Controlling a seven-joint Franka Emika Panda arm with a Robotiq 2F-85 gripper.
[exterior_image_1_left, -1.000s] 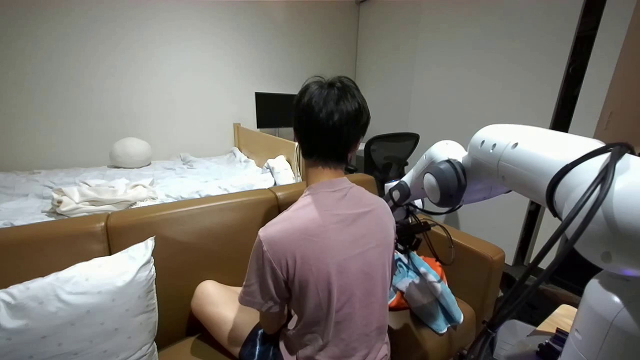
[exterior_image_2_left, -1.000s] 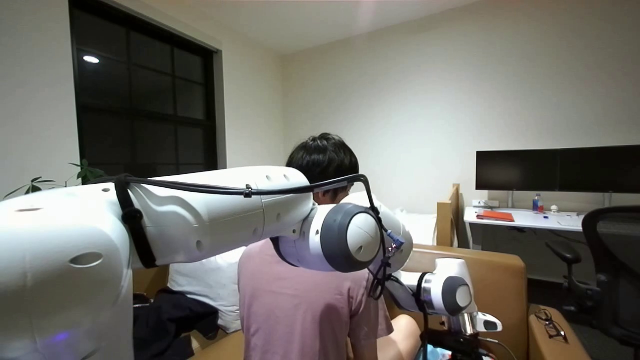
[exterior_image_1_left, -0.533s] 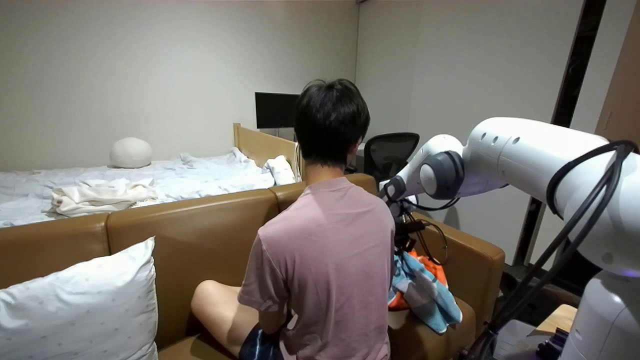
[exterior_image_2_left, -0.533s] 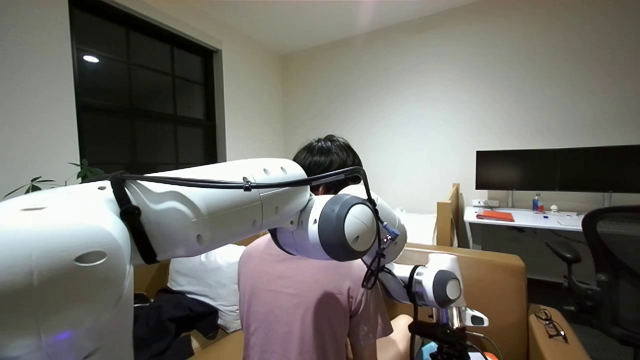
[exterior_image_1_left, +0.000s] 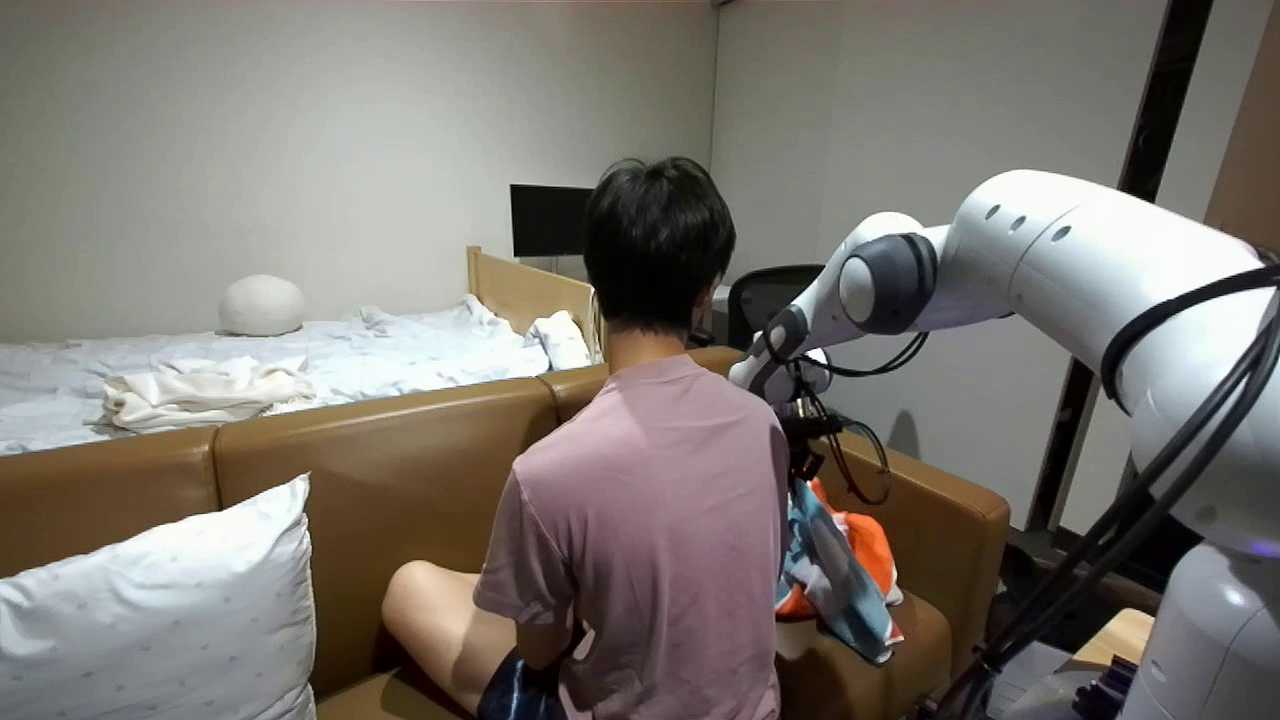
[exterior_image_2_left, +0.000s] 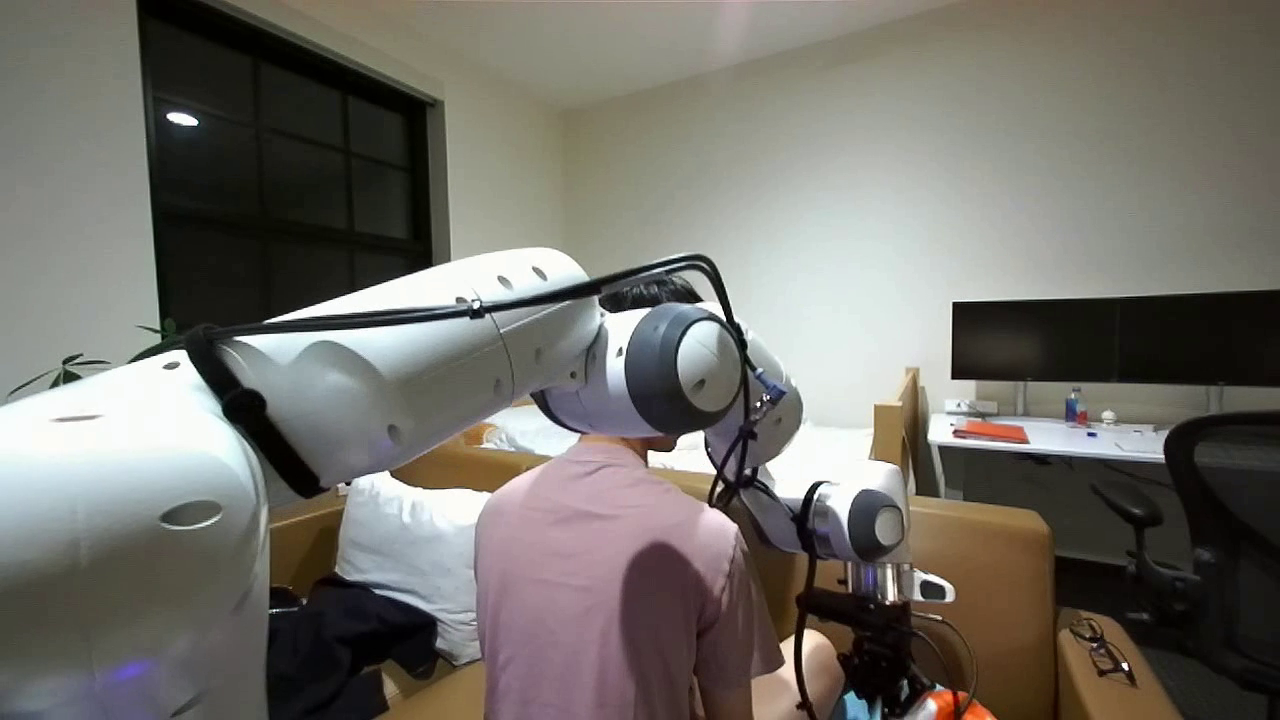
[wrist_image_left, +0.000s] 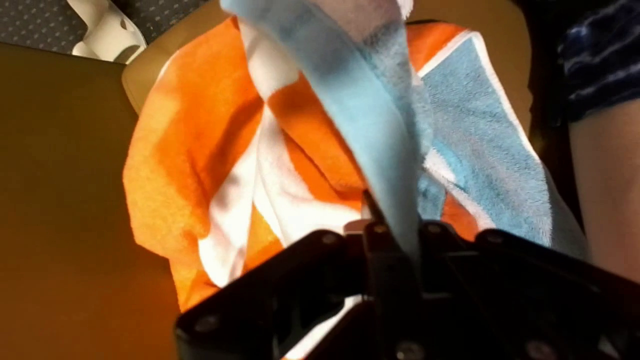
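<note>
My gripper (wrist_image_left: 395, 222) is shut on a fold of a towel (wrist_image_left: 320, 130) with orange, light blue and white areas. A blue strip of it rises from between the fingers in the wrist view. The rest of the towel lies bunched below on the sofa seat. In an exterior view the towel (exterior_image_1_left: 845, 570) hangs from under the gripper (exterior_image_1_left: 803, 468) beside a seated person, who partly hides both. In an exterior view the gripper (exterior_image_2_left: 885, 685) is low in the picture, with only the top of the towel (exterior_image_2_left: 950, 705) showing.
A person in a pink shirt (exterior_image_1_left: 650, 520) sits cross-legged on the brown sofa (exterior_image_1_left: 400, 460), close to the arm; their leg (wrist_image_left: 607, 185) is right of the towel. Glasses (exterior_image_2_left: 1100, 650) lie on the armrest. A white pillow (exterior_image_1_left: 170, 610), a bed (exterior_image_1_left: 400, 350) and an office chair (exterior_image_2_left: 1220, 530) are around.
The arm has risen, and the gripper has moved up with the held towel part. The towel is drawn upward, its hanging blue part narrower, with more orange showing. The person has barely moved.
</note>
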